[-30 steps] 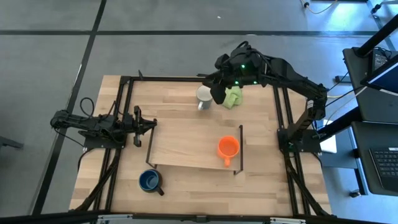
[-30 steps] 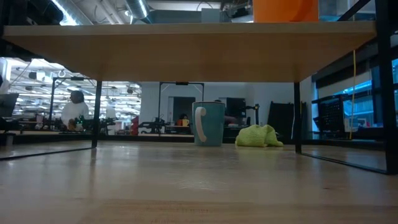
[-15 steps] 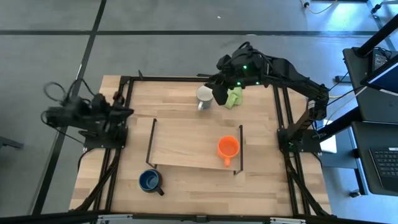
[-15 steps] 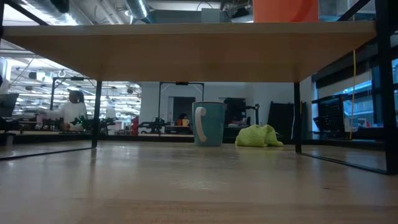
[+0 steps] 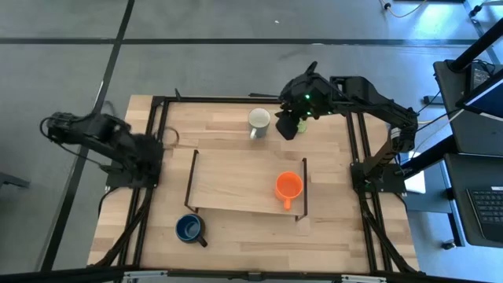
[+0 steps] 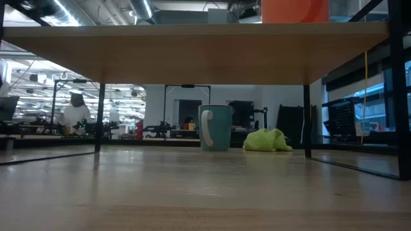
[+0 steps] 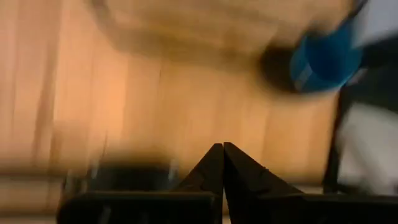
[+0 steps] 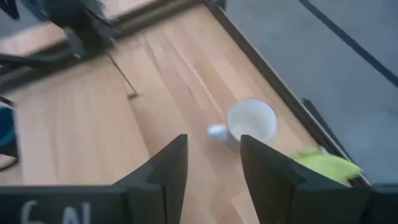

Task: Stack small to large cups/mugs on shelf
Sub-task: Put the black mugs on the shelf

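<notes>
The white-grey mug [image 5: 258, 120] stands upright on its base on the table near the far edge; it also shows in the right wrist view [image 8: 250, 122] and the low view [image 6: 215, 127]. The orange mug [image 5: 288, 186] stands on the shelf [image 5: 236, 182] near its right rail. The dark blue mug [image 5: 188, 228] stands on the table in front of the shelf and shows blurred in the left wrist view [image 7: 324, 61]. My right gripper [image 5: 289, 123] [image 8: 213, 140] is open above the table, just right of the white-grey mug. My left gripper [image 5: 151, 145] [image 7: 222, 147] is shut and empty at the table's left edge.
A lime-green cloth [image 5: 302, 124] [image 8: 327, 165] lies by the far edge, mostly under my right gripper. Black frame bars [image 5: 157, 118] run along the table's edges. The shelf's thin black rails [image 5: 302, 189] stand at its short ends. A person [image 6: 72, 114] shows far behind the table.
My left gripper has drawn back from the shelf's left end toward the table's left edge, and its arm has swung and risen. My right gripper has shifted a little toward the table's right edge, over the green cloth. The mugs have not moved.
</notes>
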